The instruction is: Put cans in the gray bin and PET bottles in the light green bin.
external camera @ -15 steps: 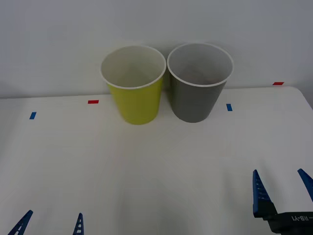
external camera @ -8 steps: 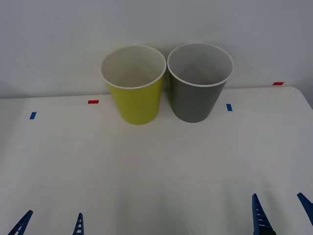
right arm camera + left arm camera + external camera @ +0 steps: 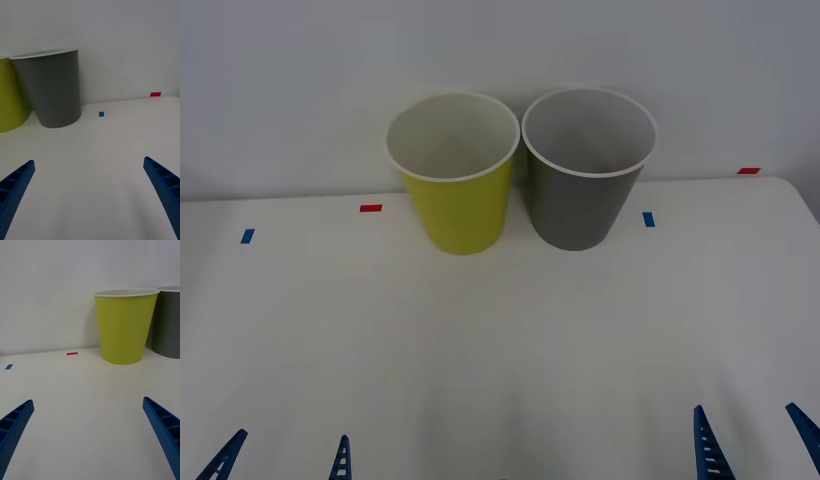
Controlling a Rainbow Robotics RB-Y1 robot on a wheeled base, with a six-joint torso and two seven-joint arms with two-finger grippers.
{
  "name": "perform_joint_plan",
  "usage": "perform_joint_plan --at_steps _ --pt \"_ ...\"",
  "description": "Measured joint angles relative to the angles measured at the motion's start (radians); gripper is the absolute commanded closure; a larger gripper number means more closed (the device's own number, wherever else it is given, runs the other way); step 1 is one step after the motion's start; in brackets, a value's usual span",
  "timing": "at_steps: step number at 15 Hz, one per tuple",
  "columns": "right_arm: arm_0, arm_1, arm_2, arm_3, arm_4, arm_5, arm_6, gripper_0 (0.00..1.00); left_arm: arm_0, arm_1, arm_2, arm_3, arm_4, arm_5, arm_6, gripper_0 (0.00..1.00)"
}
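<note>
The gray bin point(image 3: 580, 205) stands upright at the back of the white table, right of the light green bin point(image 3: 460, 212), and the two nearly touch. Both show pale insides. The cans and PET bottles are out of view. My left gripper point(image 3: 283, 458) sits open at the table's near left with nothing between its fingers. At the near right my right gripper point(image 3: 748, 440) is open and holds nothing. The right wrist view has the gray bin point(image 3: 56, 90) ahead of the right gripper point(image 3: 88, 161). The left wrist view has the light green bin point(image 3: 123, 326) ahead of the left gripper point(image 3: 88, 401).
Small tape marks lie on the table: a red mark point(image 3: 370, 208) and a blue mark point(image 3: 247, 236) at the left, a blue mark point(image 3: 648, 218) and a red mark point(image 3: 748, 171) at the right. A plain wall rises right behind the bins.
My right gripper has drawn back toward the near edge, and its black wrist body has left the front view. The left gripper and both bins have stayed put.
</note>
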Motion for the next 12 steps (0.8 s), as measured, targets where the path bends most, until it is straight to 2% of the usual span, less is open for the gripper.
perform_joint_plan --at_steps 12 --pt "0.000 0.000 0.000 0.000 0.000 0.000 0.000 0.00 0.000 0.000 0.000 0.000 0.000 0.000 0.000 0.00"
